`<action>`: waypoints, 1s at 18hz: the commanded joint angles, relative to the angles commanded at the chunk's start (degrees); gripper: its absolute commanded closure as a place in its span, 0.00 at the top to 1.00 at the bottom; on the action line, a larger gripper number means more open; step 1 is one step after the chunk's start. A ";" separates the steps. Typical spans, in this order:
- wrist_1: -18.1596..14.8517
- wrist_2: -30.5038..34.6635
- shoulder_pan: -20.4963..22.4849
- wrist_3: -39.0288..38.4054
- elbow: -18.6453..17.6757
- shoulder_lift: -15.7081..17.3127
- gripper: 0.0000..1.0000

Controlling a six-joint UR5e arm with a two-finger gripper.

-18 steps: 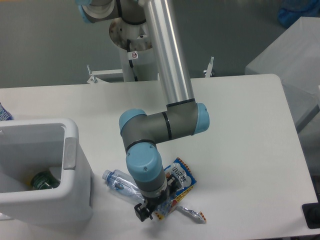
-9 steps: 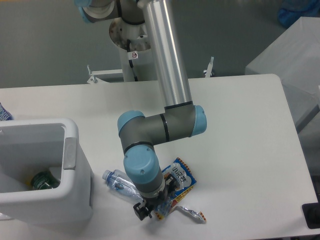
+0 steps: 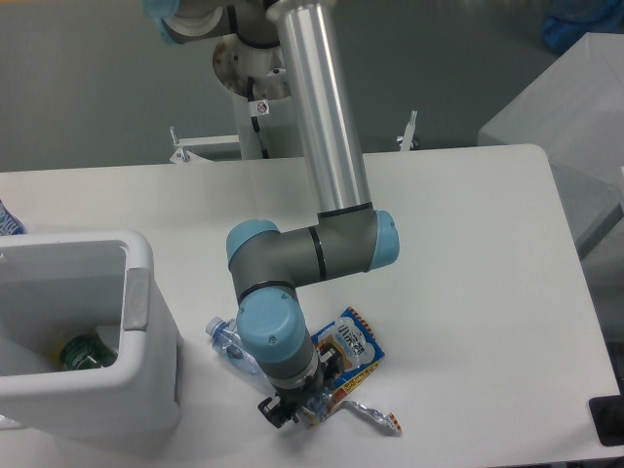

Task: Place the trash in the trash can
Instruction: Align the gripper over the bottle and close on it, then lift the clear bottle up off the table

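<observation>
The crushed clear bottle (image 3: 230, 341) lies on the table just right of the trash can (image 3: 146, 292), its cap end tipped up. My gripper (image 3: 290, 407) points down on the bottle's far end and looks shut on it, though the wrist hides most of the fingers. The blue-and-orange snack packet (image 3: 355, 345) lies against the gripper's right side. A small silver foil wrapper (image 3: 372, 417) sits just in front of the packet, near the table's front edge. The white trash can stands open at the front left.
A green bottle (image 3: 81, 352) lies inside the trash can. A bit of blue packaging (image 3: 8, 220) shows at the table's left edge. A grey box (image 3: 575, 117) stands off the table to the right, and the arm's base mount (image 3: 255, 73) is behind the table.
The wrist has shifted slightly left. The bottle's cap end has lifted and swung toward the arm. The packet and the foil wrapper have barely moved.
</observation>
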 joint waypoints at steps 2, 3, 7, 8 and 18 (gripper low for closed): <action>0.09 0.26 0.00 0.26 0.00 -0.09 0.71; 0.18 0.52 0.00 0.44 0.09 -0.17 0.70; 0.26 0.53 0.00 0.62 0.44 0.26 0.68; 0.26 0.53 0.00 0.79 0.53 0.18 0.63; 0.61 0.62 -0.18 6.76 1.58 1.40 0.64</action>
